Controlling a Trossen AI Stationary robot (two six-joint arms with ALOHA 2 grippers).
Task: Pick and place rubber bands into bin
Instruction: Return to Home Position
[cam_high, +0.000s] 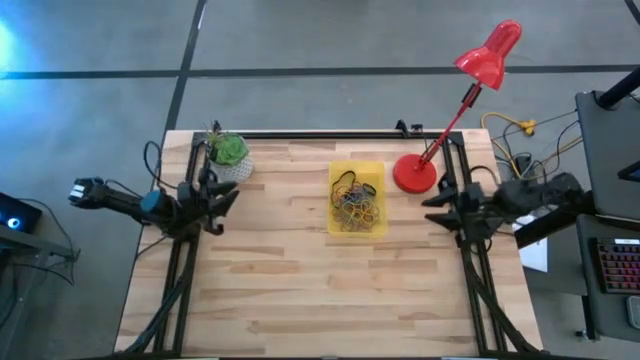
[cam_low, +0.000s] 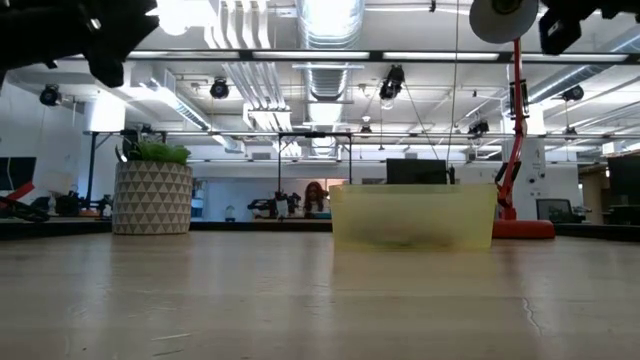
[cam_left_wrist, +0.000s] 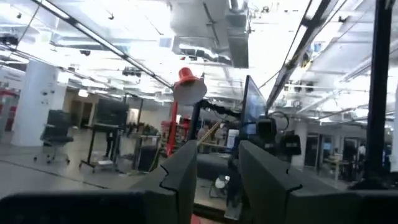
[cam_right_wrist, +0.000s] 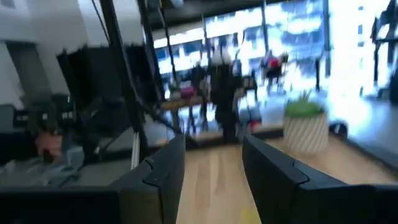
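The yellow translucent bin (cam_high: 357, 199) sits on the table's far middle and holds a tangle of coloured rubber bands (cam_high: 356, 207); in the low view the bin (cam_low: 413, 216) rests flat on the wood. My left gripper (cam_high: 232, 196) hovers at the table's left edge, raised, its fingers (cam_left_wrist: 217, 180) open with nothing between them. My right gripper (cam_high: 432, 208) hovers at the right edge, also open (cam_right_wrist: 213, 174) and pointing level across the table toward the bin.
A white patterned pot with a green plant (cam_high: 229, 155) stands at the far left. A red desk lamp (cam_high: 415, 172) has its base just right of the bin, its arm leaning toward the far right. Bare wood (cam_high: 330, 290) stretches toward the near edge.
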